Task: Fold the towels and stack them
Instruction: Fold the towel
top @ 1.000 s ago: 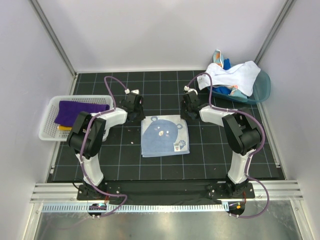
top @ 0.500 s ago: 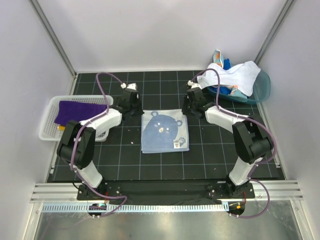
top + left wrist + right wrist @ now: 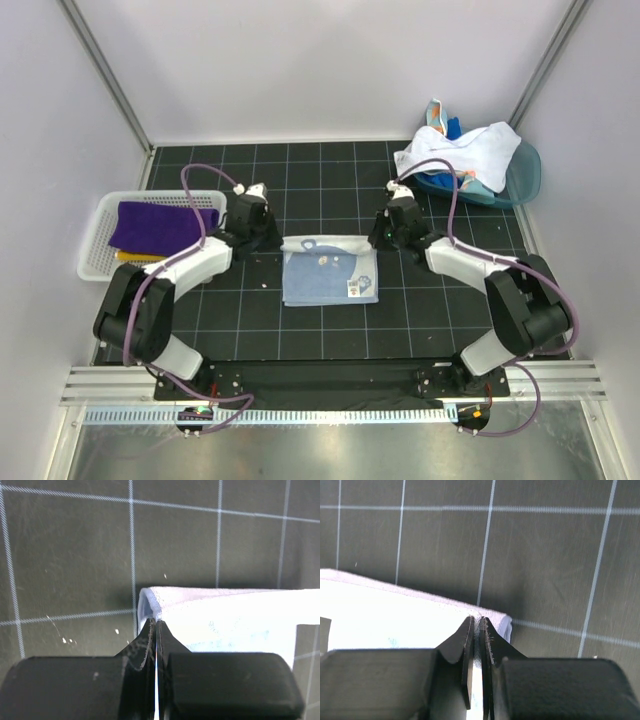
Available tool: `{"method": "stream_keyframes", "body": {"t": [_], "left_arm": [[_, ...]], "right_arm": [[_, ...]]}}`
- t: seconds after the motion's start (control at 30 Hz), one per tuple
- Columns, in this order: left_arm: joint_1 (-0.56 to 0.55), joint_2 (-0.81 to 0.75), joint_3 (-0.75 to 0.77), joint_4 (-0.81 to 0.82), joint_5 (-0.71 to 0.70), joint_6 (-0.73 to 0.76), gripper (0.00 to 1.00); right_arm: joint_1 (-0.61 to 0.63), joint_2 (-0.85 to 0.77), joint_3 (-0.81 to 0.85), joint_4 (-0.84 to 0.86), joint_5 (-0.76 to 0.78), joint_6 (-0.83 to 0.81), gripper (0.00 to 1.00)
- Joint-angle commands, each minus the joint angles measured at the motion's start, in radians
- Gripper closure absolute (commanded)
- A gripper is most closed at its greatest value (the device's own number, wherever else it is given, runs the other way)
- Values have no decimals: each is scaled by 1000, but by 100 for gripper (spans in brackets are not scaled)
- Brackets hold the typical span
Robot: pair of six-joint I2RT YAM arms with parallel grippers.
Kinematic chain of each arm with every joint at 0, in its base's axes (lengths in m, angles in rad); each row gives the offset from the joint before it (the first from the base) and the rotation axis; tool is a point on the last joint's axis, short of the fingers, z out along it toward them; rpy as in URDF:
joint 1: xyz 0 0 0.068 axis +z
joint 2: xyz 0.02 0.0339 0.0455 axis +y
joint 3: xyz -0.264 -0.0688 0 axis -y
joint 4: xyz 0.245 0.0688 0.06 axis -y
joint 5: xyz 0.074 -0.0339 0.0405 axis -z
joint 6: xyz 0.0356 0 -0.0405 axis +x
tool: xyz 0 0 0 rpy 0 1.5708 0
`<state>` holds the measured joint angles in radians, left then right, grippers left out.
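Risk first, L to R. Left end effector (image 3: 156, 626) is pinched shut on the far-left corner of the pale blue towel (image 3: 330, 278). Only a thin bit of hem sits betw its fingers, so a quick pull toward the near side could prob slip the corner out and drop the flap crooked. Middle: far edge is raised, printed side still up, hanging betw the two grips. If the arms travel at uneven pace or height, the fold line skews and edges won't meet the near hem. Nothing pins the near half, so it may drag on the desk (image 3: 240, 320) and bunch. Right end effector (image 3: 479, 622) is closed narrow on the far-right corner, grip equally shallow, same slip risk.

Positions:
- White mesh basket (image 3: 95, 250) is well left of the left end effector. It holds a purple towel (image 3: 160, 225), w/ a yellow towel (image 3: 128, 257) peeking out under its near side.
- Pale blue towel's corner is right at the left end effector's tips, touching both fingers, and the cloth runs off to its right.
- From the right end effector the same towel runs off to the left, w/ the corner curling just past its tips. So the towel spans betw the two, and its near half lies flat on the desk on the base side of both.
- Teal tub (image 3: 525, 175) is beyond and right of the right end effector, well apart, w/ a white towel (image 3: 465, 150) heaped over it.

First fold looks unfinished.
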<state>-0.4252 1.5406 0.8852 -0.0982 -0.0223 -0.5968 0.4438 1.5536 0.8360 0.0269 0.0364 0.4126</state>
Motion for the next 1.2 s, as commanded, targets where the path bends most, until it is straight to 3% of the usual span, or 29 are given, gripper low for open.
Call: {"method": "stream_keyframes", "body": {"t": [0.0, 0.5, 1.17], "left_arm": [[3, -77, -46, 45, 13, -14, 100], [-35, -250, -219, 63, 42, -54, 100], [-116, -361, -322, 43, 32, -84, 100]], "right_arm": [[-5, -88, -57, 74, 11, 25, 91], [33, -317, -251, 90, -3, 72, 91], [167, -521, -409, 22, 119, 138, 91]]}}
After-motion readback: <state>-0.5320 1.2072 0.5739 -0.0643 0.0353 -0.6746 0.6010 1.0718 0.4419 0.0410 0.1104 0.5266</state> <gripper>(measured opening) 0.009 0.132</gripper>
